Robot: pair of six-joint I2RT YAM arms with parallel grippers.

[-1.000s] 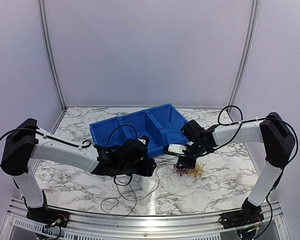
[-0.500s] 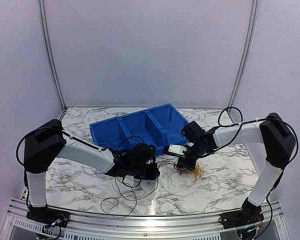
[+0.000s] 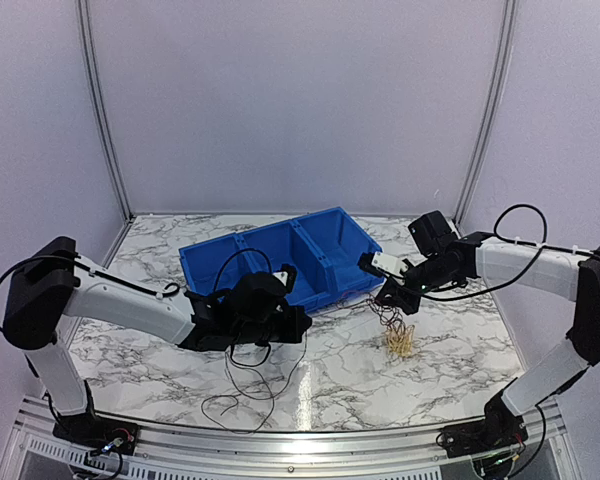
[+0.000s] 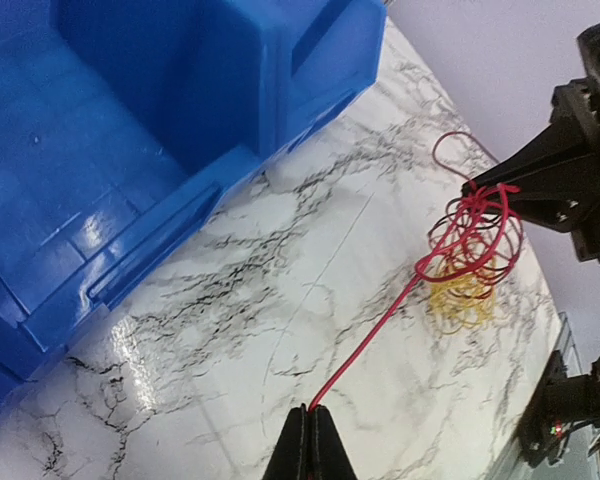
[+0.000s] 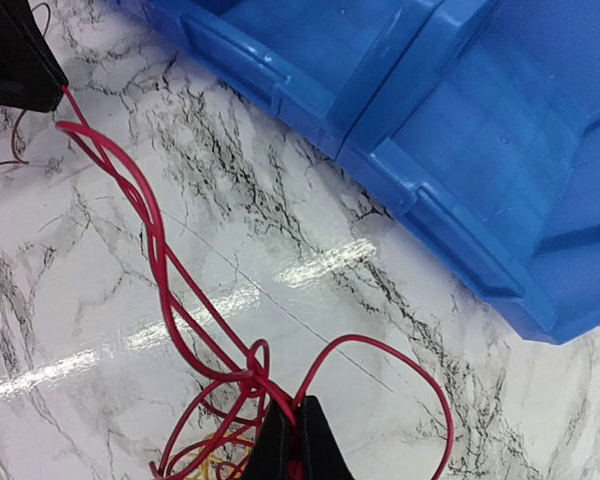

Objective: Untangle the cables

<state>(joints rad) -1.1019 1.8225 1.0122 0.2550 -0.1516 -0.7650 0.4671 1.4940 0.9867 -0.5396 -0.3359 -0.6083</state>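
I am clamping 1 red cable [image 4: 365,345] at 2 places: my left pincer [image 4: 309,440] is gripping its free end, my right pincer [image 5: 292,440] its knotted loops (dangling over the yellow bundle [image 4: 460,305] on the table [image 4: 280,290]). The strand is running straight between them, so I judge the next pull should be going along that line.

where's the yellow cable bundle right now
In the top view the yellow cable bundle lies on the marble table, right of centre, just below the right end effector and the red cable it holds, nearer than the blue bin.
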